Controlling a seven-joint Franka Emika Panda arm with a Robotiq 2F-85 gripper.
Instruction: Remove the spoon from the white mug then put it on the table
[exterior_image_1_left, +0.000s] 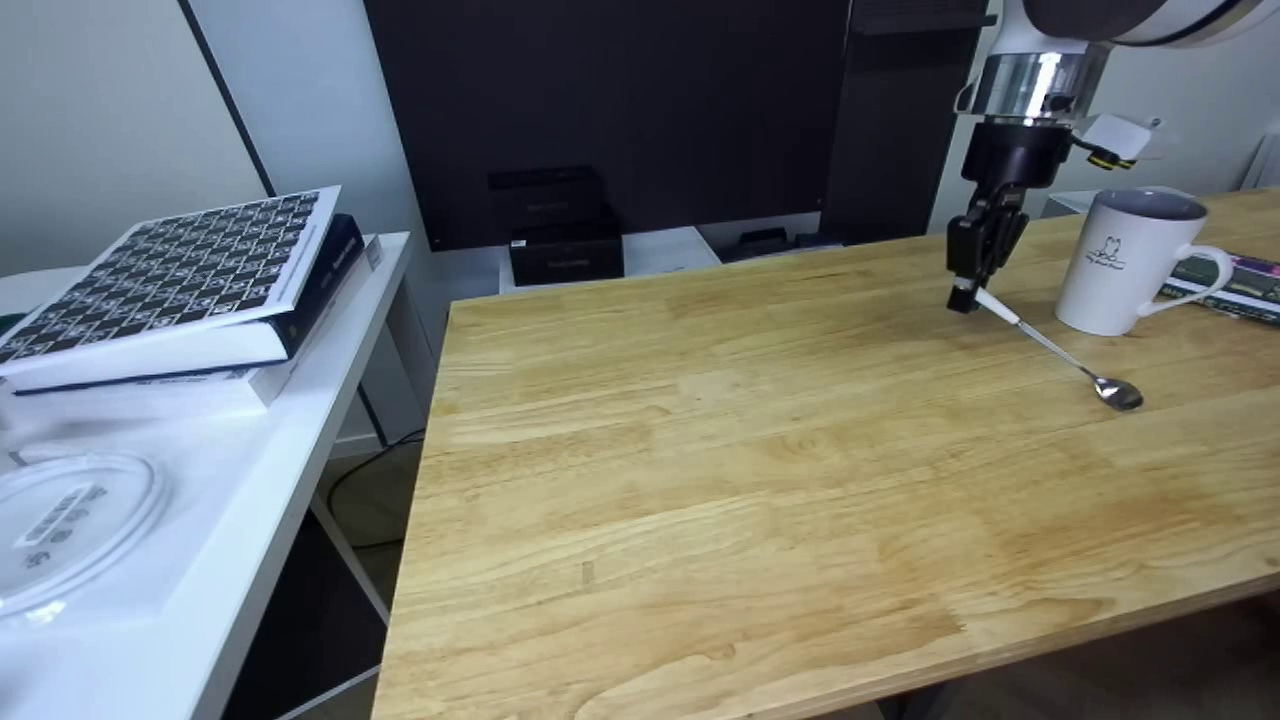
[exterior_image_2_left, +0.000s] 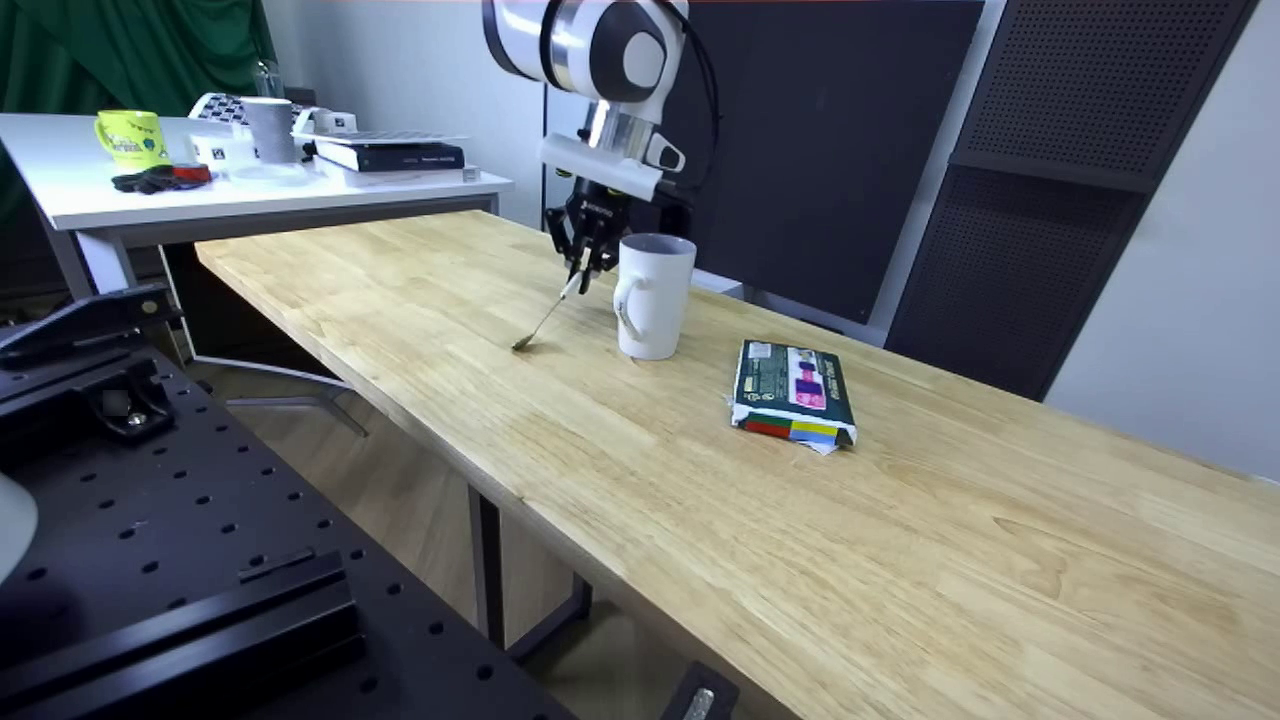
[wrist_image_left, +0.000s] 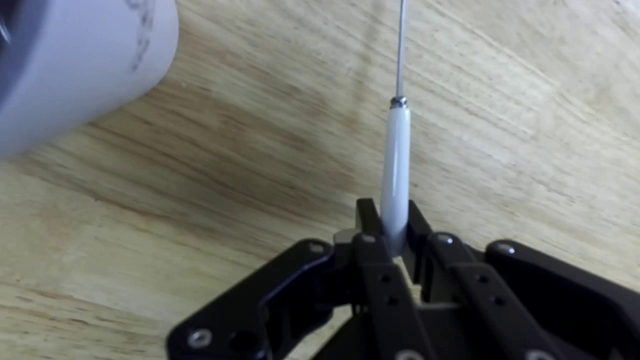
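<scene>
The spoon (exterior_image_1_left: 998, 307) has a white handle, a thin silvery stem and a small metal bowl. My gripper (exterior_image_1_left: 965, 293) is shut on the handle's end; this also shows in the wrist view, with the gripper (wrist_image_left: 392, 212) around the spoon (wrist_image_left: 398, 150). The spoon is outside the mug and slants down to the table (exterior_image_1_left: 750, 450); its bowl is at or just above the wood, I cannot tell which. The white mug (exterior_image_1_left: 1120, 265) stands upright beside the gripper, in an exterior view (exterior_image_2_left: 660, 300) too. It fills the upper left of the wrist view (wrist_image_left: 100, 60).
A dark package (exterior_image_2_left: 795, 385) lies on the table on the mug's far side from my gripper. A white side table (exterior_image_1_left: 230, 480) holds stacked books (exterior_image_1_left: 170, 270). A yellow mug (exterior_image_2_left: 132, 138) stands on it. A black perforated platform (exterior_image_2_left: 230, 600) is near the table's long edge.
</scene>
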